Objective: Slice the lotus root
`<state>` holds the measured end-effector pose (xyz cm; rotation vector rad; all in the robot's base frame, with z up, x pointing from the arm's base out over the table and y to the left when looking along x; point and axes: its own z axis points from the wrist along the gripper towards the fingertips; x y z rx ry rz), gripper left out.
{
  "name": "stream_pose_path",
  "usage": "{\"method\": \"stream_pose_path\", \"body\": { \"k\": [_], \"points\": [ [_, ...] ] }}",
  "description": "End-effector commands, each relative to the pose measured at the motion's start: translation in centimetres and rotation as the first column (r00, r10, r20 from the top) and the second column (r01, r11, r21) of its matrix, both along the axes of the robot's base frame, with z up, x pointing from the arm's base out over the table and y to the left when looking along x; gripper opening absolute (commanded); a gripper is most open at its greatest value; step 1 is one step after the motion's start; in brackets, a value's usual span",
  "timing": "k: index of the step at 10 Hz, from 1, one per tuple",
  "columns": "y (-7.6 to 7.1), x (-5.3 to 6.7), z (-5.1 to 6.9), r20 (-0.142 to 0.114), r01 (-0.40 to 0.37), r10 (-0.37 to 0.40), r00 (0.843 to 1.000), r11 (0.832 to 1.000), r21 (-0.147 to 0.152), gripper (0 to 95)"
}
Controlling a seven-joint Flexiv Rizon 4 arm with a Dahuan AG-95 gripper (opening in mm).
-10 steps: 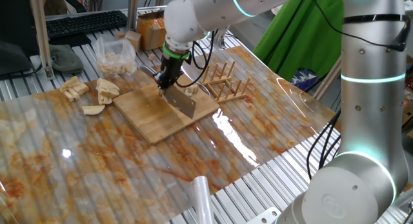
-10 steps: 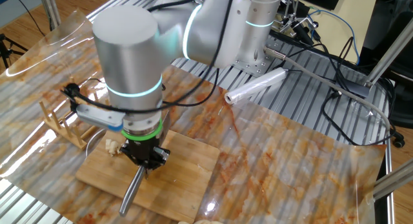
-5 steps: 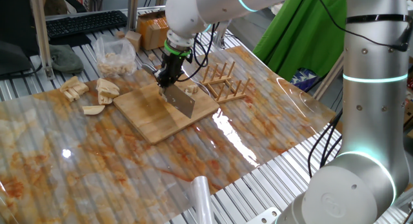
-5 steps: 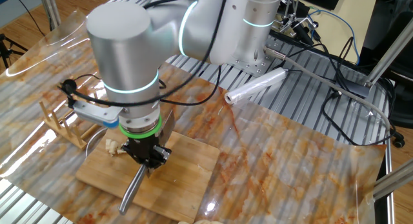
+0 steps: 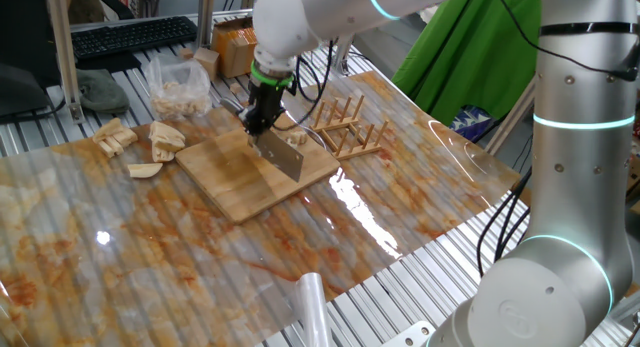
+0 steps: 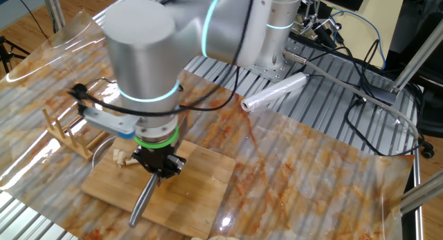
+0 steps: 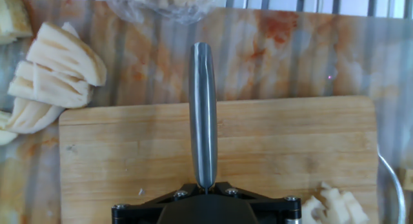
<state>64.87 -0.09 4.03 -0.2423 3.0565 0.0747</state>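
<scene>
Big silver arm (image 5: 560, 137) reaches over marbled orange table cover (image 5: 200, 257). Wooden cutting board (image 5: 240, 172) sits mid-table, wooden rack (image 5: 345, 127) just beside its far edge. Gripper (image 5: 262, 122) points down over board, jaws clamped tight on cleaver (image 5: 283, 159), blade hanging just above the wood, steel edge-on in hand view. Lotus root (image 7: 332, 204) chunk, small pale piece, lies on board near rack-side edge, just beside gripper. Cut pieces (image 5: 140, 145) piled off board on cover. Clear bag (image 5: 178, 87) of more stuff behind them.
</scene>
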Motion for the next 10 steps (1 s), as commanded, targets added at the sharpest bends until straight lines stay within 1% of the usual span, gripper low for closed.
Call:
{"method": "stream_pose_path", "body": {
  "k": [1, 2, 3, 4, 5, 6, 7, 8, 9, 10],
  "points": [
    [0.3, 0.1, -0.4, 0.001, 0.017, -0.017, 1.000, 0.999, 0.036, 0.0],
    [0.2, 0.1, -0.1, -0.015, 0.020, -0.019, 1.000, 0.999, 0.025, 0.0],
    [0.3, 0.1, -0.2, -0.013, 0.029, -0.028, 1.000, 0.999, 0.035, 0.0],
    [0.4, 0.0, -0.5, -0.005, 0.038, -0.037, 0.999, 0.999, 0.037, 0.0],
    [0.3, 0.1, -0.1, -0.006, 0.039, -0.039, 0.999, 0.999, 0.032, 0.0],
    [0.1, 0.4, 0.3, -0.004, 0.037, -0.037, 0.999, 0.999, 0.037, 0.0],
    [0.0, 0.8, 0.5, 0.002, 0.037, -0.038, 0.999, 0.999, 0.038, 0.0],
    [-0.2, 1.3, 0.7, -0.008, 0.037, -0.037, 0.999, 0.999, 0.034, 0.0],
    [-0.4, 1.5, 1.1, -0.013, 0.047, -0.047, 0.999, 0.998, 0.046, 0.0],
    [-0.5, 1.5, 1.4, -0.015, 0.052, -0.052, 0.999, 0.998, 0.045, 0.0]
  ]
}}
